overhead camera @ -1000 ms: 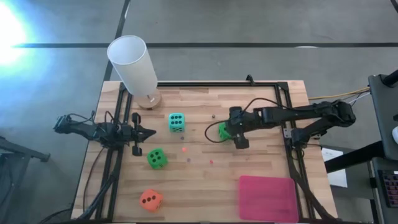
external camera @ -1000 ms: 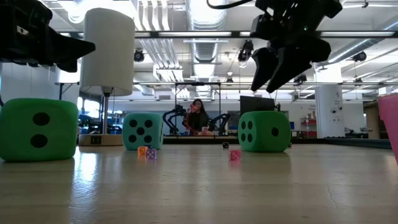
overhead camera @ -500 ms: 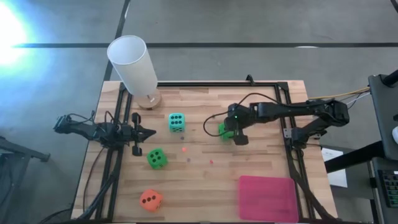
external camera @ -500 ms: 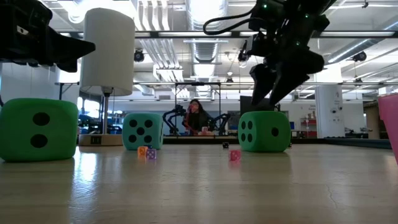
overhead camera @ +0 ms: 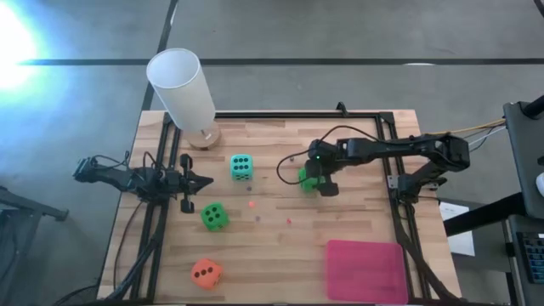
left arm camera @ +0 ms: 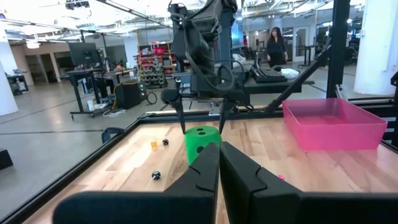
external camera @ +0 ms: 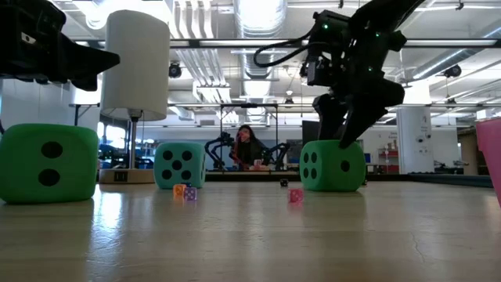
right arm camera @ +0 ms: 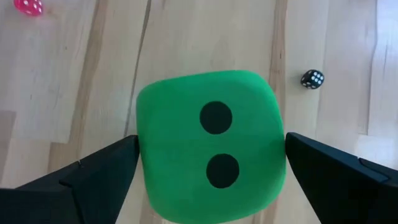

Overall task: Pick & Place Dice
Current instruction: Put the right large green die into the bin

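A bright green die [right arm camera: 211, 146], two pips up, rests on the wooden table right of centre [overhead camera: 303, 177]. My right gripper [right arm camera: 211, 149] slants down over it, open, with one finger on each side of its top [external camera: 335, 139] and no touch showing. A teal die [overhead camera: 241, 167], a second green die [overhead camera: 214, 216] and an orange die [overhead camera: 206, 272] sit on the table's left half. My left gripper [overhead camera: 200, 180] hovers level at the left, shut and holding nothing.
A tall white cylinder [overhead camera: 183, 89] stands at the far left corner. A pink tray [overhead camera: 367, 270] lies at the near right. Several tiny dice, one pink [right arm camera: 28, 6] and one black [right arm camera: 312, 78], lie scattered mid-table. A black rail frames the table [overhead camera: 395, 170].
My right gripper has come down and toward the table's left, tipping steeper, from beside and above the green die to astride its top. The die has stayed where it was.
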Action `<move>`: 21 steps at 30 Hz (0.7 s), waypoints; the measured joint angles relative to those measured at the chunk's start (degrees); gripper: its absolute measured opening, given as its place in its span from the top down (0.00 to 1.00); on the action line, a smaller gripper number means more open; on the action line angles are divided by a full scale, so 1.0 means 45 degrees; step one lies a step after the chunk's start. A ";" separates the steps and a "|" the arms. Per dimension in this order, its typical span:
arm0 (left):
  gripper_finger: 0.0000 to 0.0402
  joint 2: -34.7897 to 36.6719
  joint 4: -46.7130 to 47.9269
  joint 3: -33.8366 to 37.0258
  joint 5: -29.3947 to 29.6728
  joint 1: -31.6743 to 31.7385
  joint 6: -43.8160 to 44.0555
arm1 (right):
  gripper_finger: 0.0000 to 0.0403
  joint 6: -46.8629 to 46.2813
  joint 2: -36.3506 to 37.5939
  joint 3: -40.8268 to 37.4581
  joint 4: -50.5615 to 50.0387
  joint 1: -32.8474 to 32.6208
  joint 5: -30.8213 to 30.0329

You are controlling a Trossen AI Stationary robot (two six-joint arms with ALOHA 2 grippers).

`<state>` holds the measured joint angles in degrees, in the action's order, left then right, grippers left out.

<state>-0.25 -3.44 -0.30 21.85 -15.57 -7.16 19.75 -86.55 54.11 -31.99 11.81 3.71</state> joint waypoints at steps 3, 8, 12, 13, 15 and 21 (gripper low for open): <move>0.95 0.0000 0.0000 0.0000 0.0000 -0.0004 0.0000 | 0.01 0.0094 -0.0080 0.0000 0.0009 -0.0004 0.0000; 0.95 0.0000 0.0000 -0.0001 0.0000 -0.0003 0.0000 | 0.01 0.0102 -0.0095 0.0000 0.0009 -0.0004 -0.0001; 0.95 0.0000 0.0000 -0.0003 0.0000 -0.0002 0.0000 | 0.01 0.0097 -0.0095 0.0000 0.0009 -0.0004 -0.0001; 0.95 0.0000 0.0000 0.0001 0.0001 0.0000 0.0000 | 0.01 0.0097 -0.0095 0.0000 0.0009 -0.0004 -0.0001; 0.95 0.0000 0.0000 0.0001 0.0000 -0.0004 0.0000 | 0.01 0.0097 -0.0093 -0.0019 0.0045 -0.0004 0.0047; 0.95 0.0000 0.0000 -0.0003 0.0000 -0.0003 0.0000 | 0.01 0.0043 -0.0648 -0.0136 0.0183 -0.0004 0.0192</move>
<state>-0.25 -3.44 -0.31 21.85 -15.59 -7.16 19.94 -89.47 53.49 -31.16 11.79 4.58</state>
